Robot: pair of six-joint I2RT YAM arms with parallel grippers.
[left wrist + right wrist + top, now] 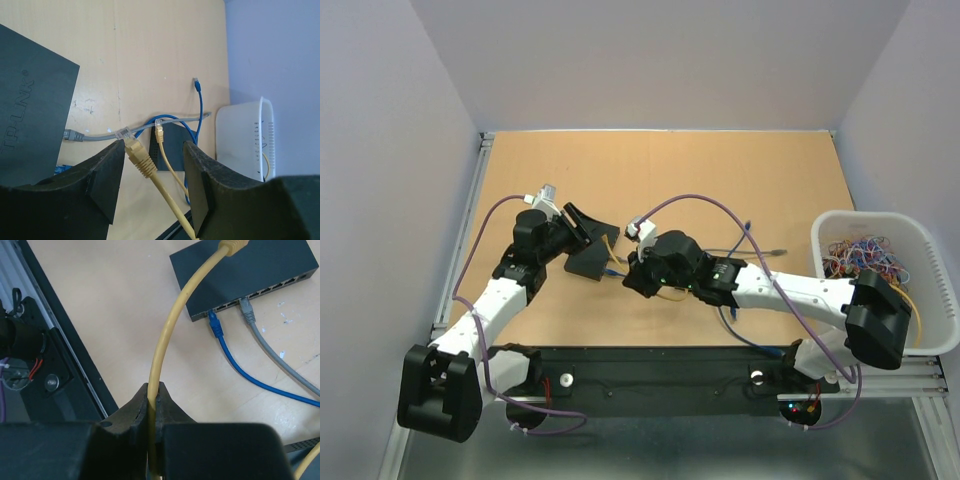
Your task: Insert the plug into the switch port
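Pinching a yellow cable (pixel 159 340), the right gripper (pixel 152 390) has its two fingers pressed together, with the cord squeezed in the narrow slit between them. From that grip the cable arcs up and away ahead of the fingertips. Its yellow plug (pixel 232 245) sits at the far end, over the top of the black switch (pixel 245 275) rather than at the port row; whether it touches the casing I cannot tell. The switch lies ahead and to the right of this gripper, its row of ports facing back toward it. A blue plug (pixel 215 325) and a grey plug (pixel 246 312) are seated in ports close together, and their cords trail off to the right of the tool across the wooden table (pixel 100 305).

The left gripper (pixel 152 150) stands part open and grips nothing. In the gap between its spread fingers (pixel 107 175) a yellow connector (pixel 134 147) shows near the tip of the finger on the left of that wrist view, its cord running down toward the palm, unclamped. Whether this is the same plug the other arm's cable carries cannot be told. The switch sits just outside that same finger, and a white basket (pixel 245 140) stands well ahead to the right of the open jaws
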